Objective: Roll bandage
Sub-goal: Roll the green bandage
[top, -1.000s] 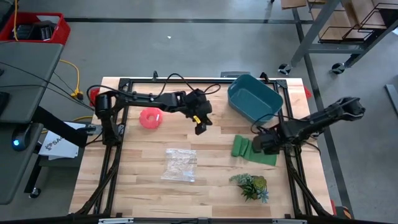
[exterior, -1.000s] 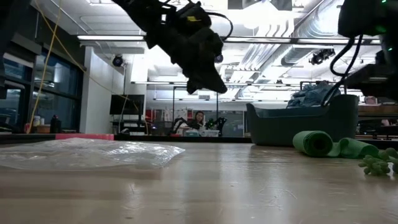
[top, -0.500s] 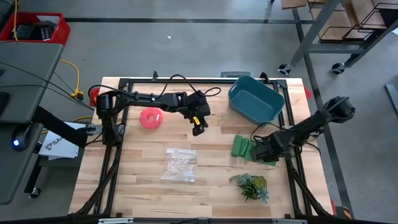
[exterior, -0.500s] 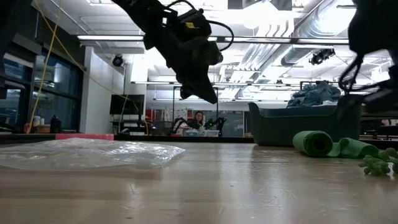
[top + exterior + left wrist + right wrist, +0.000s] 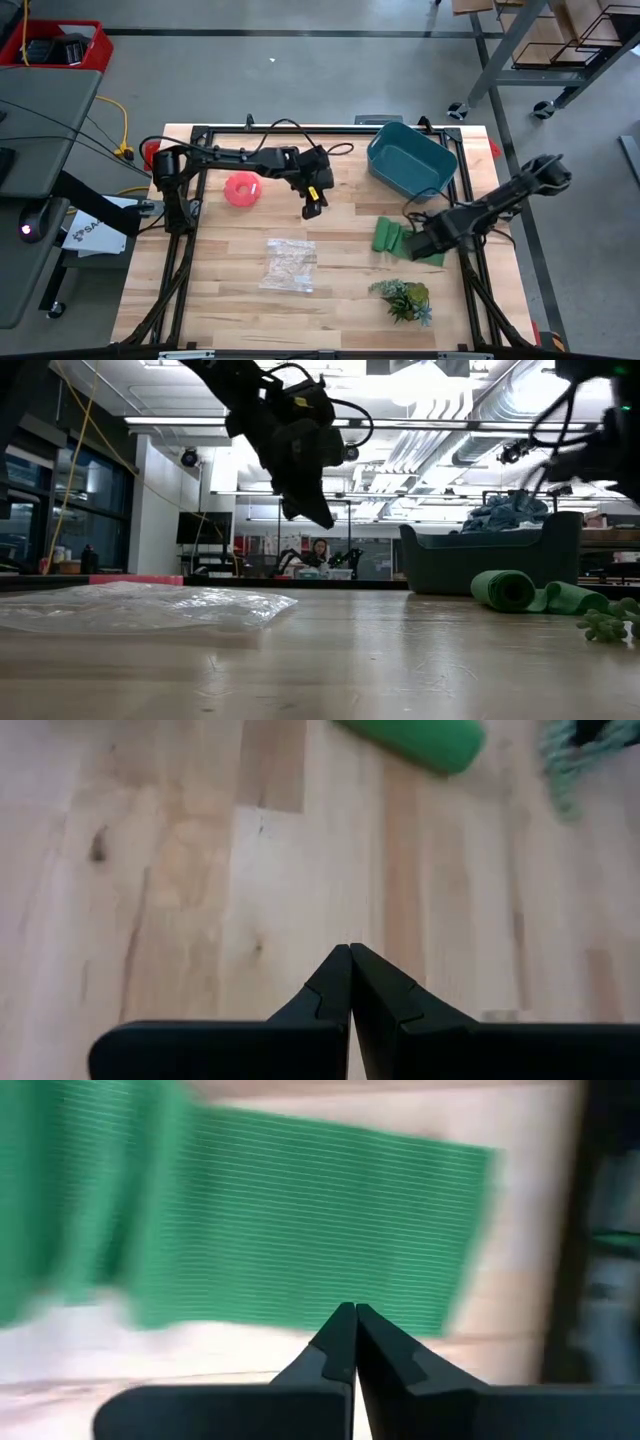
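Left to right in your overhead view: the left gripper [image 5: 310, 210] hangs above bare table [image 5: 230, 260] near the pink ring [image 5: 241, 189], fingers pressed together, holding nothing. The bandage [image 5: 388, 238] — partly rolled — lies right of centre below the teal tub [image 5: 410, 158]. The right gripper [image 5: 418, 243] sits over its flat tail, fingers closed — empty.

Overhead and table-level views share the bandage [image 5: 386, 237]
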